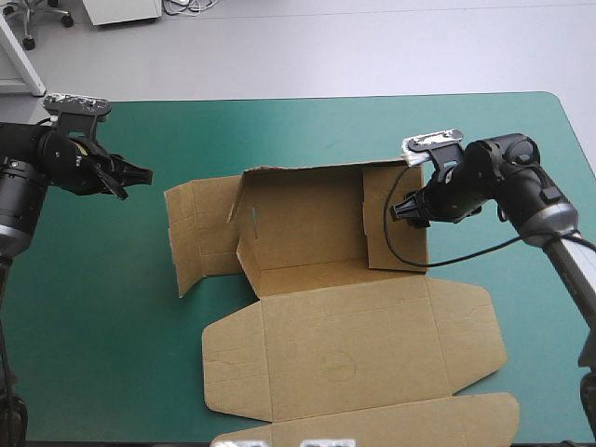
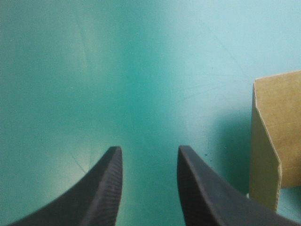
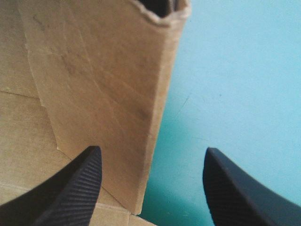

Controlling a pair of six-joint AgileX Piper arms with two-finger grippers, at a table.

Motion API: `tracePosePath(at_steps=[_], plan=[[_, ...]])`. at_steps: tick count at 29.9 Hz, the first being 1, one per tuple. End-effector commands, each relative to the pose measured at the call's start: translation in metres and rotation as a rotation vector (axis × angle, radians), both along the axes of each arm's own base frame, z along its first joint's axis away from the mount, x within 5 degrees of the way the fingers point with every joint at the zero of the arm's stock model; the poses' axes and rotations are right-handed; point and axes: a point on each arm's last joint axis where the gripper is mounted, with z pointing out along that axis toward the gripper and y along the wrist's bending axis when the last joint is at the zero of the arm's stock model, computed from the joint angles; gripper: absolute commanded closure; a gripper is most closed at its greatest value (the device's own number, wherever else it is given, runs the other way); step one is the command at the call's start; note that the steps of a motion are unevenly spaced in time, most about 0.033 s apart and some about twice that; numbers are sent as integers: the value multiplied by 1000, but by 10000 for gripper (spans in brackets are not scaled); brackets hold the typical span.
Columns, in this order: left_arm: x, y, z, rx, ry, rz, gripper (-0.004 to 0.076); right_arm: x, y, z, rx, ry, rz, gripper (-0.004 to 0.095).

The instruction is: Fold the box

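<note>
The box [image 1: 326,233] lies in the middle of the high view. Its back wall and right-hand wall are raised, one raised flap sticks out toward the left, and the lid is spread flat toward the bottom edge of the frame. A band of bare teal-green cover [image 1: 93,326] runs above the box, and wider stretches lie left, lower left and right of it.

The left gripper [image 1: 140,175] hangs at the upper left, well apart from the box. In its wrist view its black fingers [image 2: 106,188] stand narrowly apart over bare cover, with a board flap [image 2: 282,122] ahead and to one side.

The right gripper [image 1: 399,210] is at the raised right wall. Its fingers [image 3: 75,188] are spread wide, with the wall's edge [image 3: 155,117] between them, one finger over board and the other over the cover.

A faint round mark [image 1: 337,365] shows on the lid; I cannot tell whether it is print or a crease.
</note>
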Motion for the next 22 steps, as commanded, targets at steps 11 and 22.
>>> tracePosePath(at_steps=[11,22], plan=[[-6,-1,25,-12,-150,-13,451,-33,-7,-14,113,-182,-47,347],[-5,-1,26,-9,-171,-15,451,-23,-4,-44,147,-253,-60,347]])
